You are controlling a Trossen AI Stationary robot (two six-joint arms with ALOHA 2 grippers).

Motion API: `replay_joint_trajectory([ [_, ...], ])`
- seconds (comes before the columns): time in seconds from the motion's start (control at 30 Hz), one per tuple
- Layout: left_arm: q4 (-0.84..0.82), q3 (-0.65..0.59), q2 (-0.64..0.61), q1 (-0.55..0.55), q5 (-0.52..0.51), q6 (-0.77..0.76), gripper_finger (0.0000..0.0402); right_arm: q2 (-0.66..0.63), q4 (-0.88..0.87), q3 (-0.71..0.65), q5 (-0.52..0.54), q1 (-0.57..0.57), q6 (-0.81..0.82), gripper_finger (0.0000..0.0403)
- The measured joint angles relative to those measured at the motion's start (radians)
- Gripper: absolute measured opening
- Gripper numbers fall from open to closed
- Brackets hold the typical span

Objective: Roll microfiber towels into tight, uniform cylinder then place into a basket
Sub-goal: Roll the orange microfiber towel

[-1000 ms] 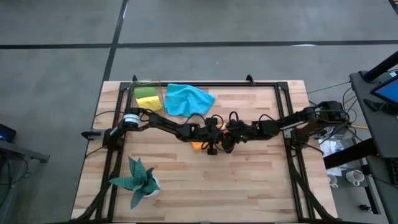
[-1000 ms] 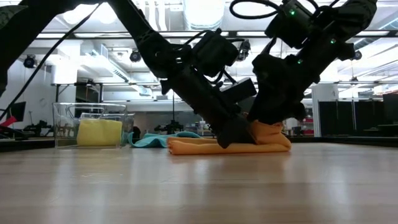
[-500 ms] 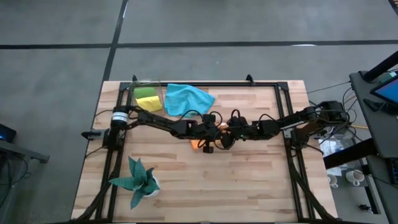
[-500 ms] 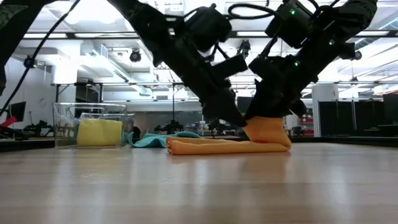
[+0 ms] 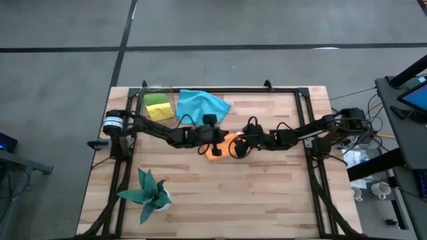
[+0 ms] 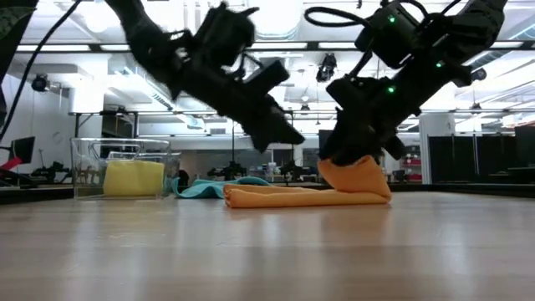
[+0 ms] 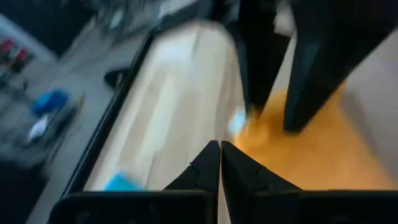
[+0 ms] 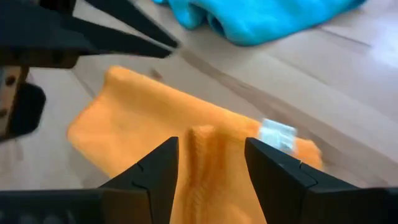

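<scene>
An orange towel [image 5: 216, 151] lies mid-table, flat [image 6: 292, 198] except for a raised fold at its right end. My right gripper [image 8: 211, 163] stands open over that fold. My left gripper [image 6: 298, 139] is shut on nothing and hangs above the towel's left part, clear of it [image 7: 219, 163]. A blue towel [image 5: 200, 105] lies crumpled at the far side. The clear basket [image 6: 90, 163] at the far left holds a yellow towel [image 6: 134, 178] and a green one [image 5: 155, 99]. My right gripper stands astride the raised fold [image 8: 202, 142] at the orange towel's right end, one finger on each side, coming slanting down from the table's right. The fingertips [image 8: 158, 163] lie against the cloth. The fold [image 6: 355, 174] stands up under them, and the towel's remaining length lies flat on the table.
A dark teal plant in a white pot [image 5: 148, 192] stands near the front left. A black metal frame [image 5: 220, 91] runs round the table's far edge and sides. Bare wood [image 5: 267, 193] lies in front of the arms.
My left gripper has risen off the orange towel and drawn back toward the table's left edge, tipping nearer to level and staying shut. My right gripper has kept its place over the raised fold. The towel's flat part lies as before.
</scene>
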Motion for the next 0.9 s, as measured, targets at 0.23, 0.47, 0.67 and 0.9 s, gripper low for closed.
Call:
replay_joint_trajectory([
  [0.23,0.139,-0.076,0.030,0.056,0.238,-0.019,0.0000,0.040,0.059,-0.006,0.000,0.000,-0.003,0.0178],
  [0.47,0.163,-0.072,0.055,0.062,0.240,-0.031,0.0000,0.050,0.150,-0.010,0.010,-0.006,-0.062,0.0178],
  [0.67,0.158,-0.082,0.040,0.050,0.233,-0.052,0.0000,-0.059,0.064,-0.010,0.022,0.004,-0.168,0.0178],
  [0.9,0.156,-0.077,0.035,0.014,0.259,-0.053,0.0000,-0.240,-0.320,-0.031,0.279,0.132,-0.047,0.0121],
])
